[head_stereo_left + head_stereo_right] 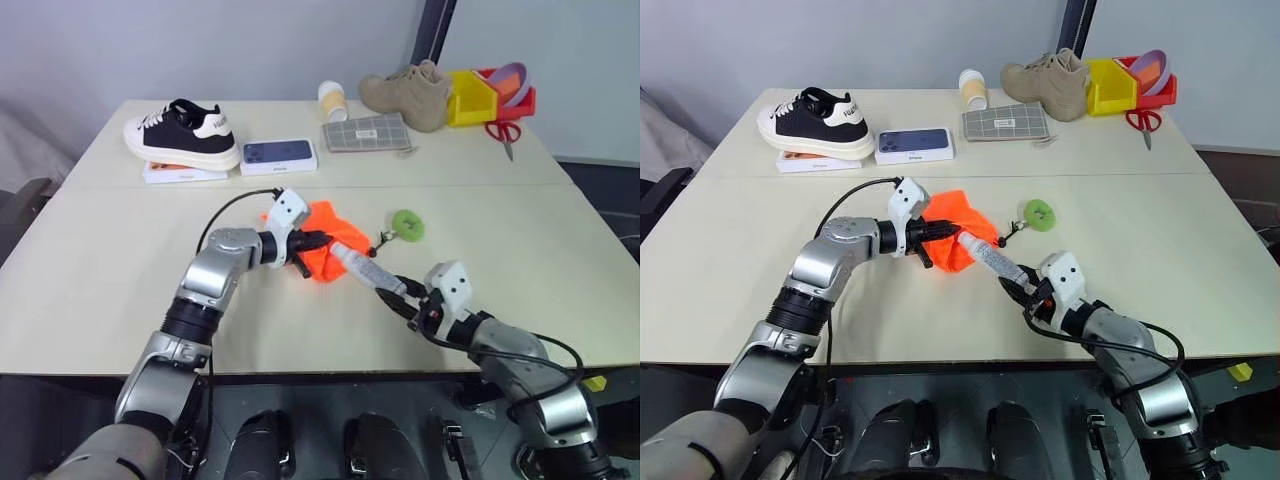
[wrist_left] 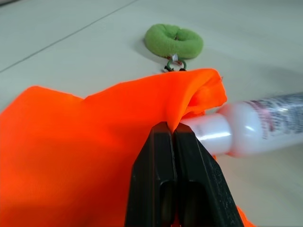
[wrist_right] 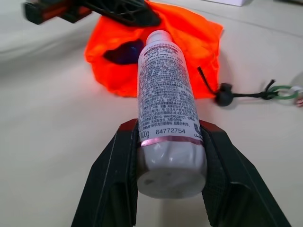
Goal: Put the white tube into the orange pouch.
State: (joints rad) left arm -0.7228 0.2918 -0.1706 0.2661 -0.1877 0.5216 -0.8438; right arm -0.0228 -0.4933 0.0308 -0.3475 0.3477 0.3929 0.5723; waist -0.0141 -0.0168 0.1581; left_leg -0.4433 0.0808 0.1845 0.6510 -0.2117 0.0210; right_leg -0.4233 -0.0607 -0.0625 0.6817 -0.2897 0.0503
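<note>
On the table (image 1: 90, 290), toward the middle and nearer its front edge than its back, lies the orange pouch (image 1: 325, 245). The left gripper (image 2: 173, 135) is pressed together on the pouch's rim. The right gripper (image 3: 170, 142) clamps the white tube (image 3: 163, 80), whose cap touches the pouch's mouth.

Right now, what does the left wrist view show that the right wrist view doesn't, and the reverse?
Left wrist alone: the left gripper from behind, shut on the orange pouch edge, and the whole green ring. Right wrist alone: the right gripper clamping the white tube near its base, its print, the black cord. Both: pouch, and tube cap at its mouth.
</note>
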